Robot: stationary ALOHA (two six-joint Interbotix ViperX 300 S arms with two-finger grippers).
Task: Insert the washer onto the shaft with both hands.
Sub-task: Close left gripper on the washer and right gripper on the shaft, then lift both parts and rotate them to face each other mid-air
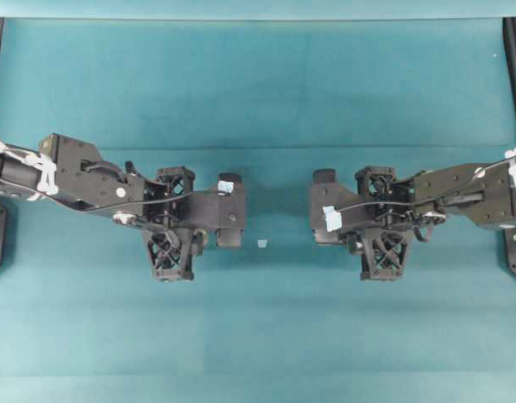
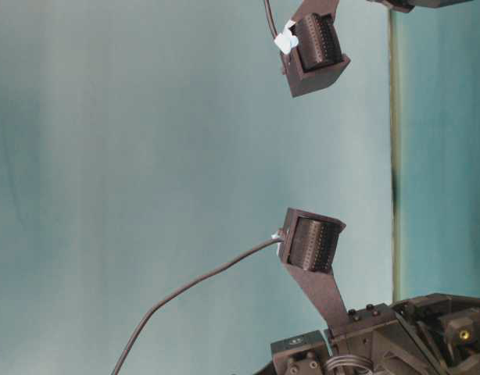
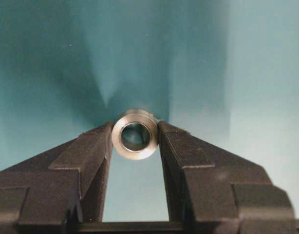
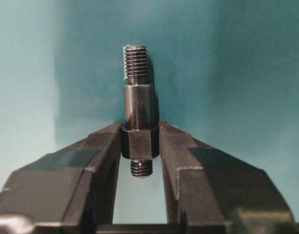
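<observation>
While pinched across its rim by the black fingertips of the left gripper [image 3: 135,131], showed its dark hole squarely to the wrist camera: small greyish-tan metal washer [image 3: 135,152], grasped firmly and off the teal table [image 3: 37,73] behind it.

Clenched likewise in the right gripper [image 4: 140,141]: short dark grey stepped metal shaft [image 4: 138,105], caught by its wider flat-sided collar. Short threaded stub toward the camera, smooth barrel and thinner threaded end pointing out past the fingertips.

Seen from overhead, faced each other nose to nose but well apart, with a bare gap of table between. Tiny pale blue tape square [image 1: 261,243] lying just below that gap, nearer the left gripper; not the washer. Both parts too small to make out from up there.

Judged as the step in hand: closing the gap and threading the thin end through the hole. To do it well:
- Line up hole and shaft on one axis before advancing, correcting any sideways or height offset first.
- Move in slowly, with both grips kept tight.
- Watch for the rim snagging on the threads. A ring held at only two points could probably twist out of the pinch.
- Push on past the threads onto the smooth barrel.
</observation>
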